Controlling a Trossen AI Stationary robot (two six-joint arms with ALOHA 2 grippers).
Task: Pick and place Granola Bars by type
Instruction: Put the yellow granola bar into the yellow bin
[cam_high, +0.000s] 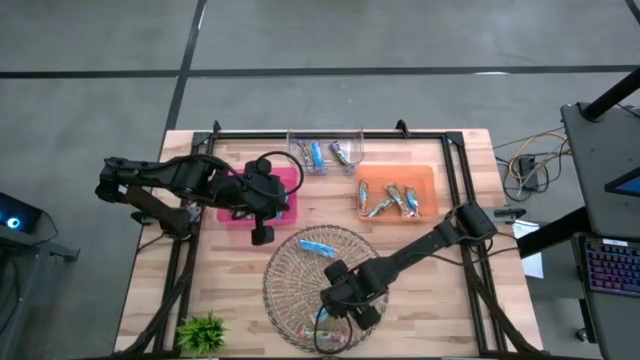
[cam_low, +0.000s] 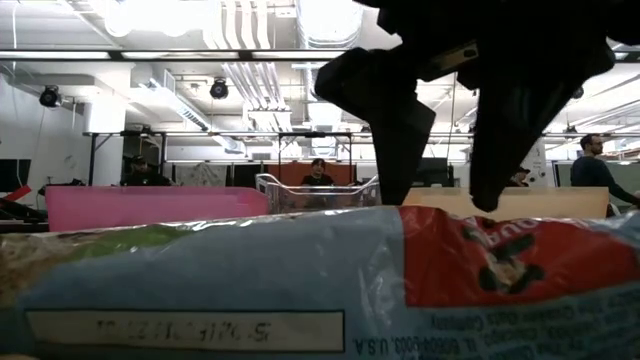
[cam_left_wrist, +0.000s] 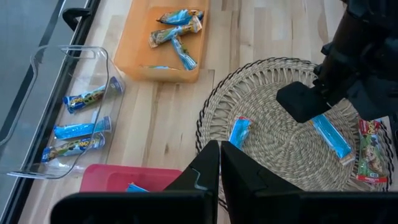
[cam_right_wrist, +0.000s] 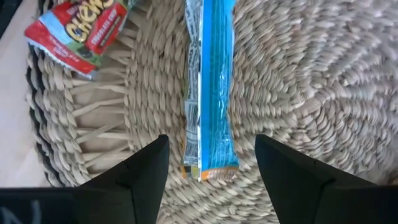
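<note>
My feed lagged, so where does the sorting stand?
Bars already sit in the clear bin, orange tray and pink tray. The right gripper, jaws open, hovers over a blue bar. Another blue bar and a red-ended bar remain on the wicker mat. The left gripper waits shut.

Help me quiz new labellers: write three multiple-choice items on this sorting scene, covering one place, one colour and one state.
1. Where is the right hand?
A. over the woven mat
B. down on the floor
C. up on a shelf

2. What colour is the tray beside the left hand?
A. green
B. black
C. pink

3. How are the right hand's fingers?
A. shut on a spoon
B. open astride a blue bar
C. out of view

Answers: 1 A, the high view shows it above the mat. 2 C, the tray is plainly pink. 3 B, the right wrist view shows the bar lying between spread fingers.
</note>
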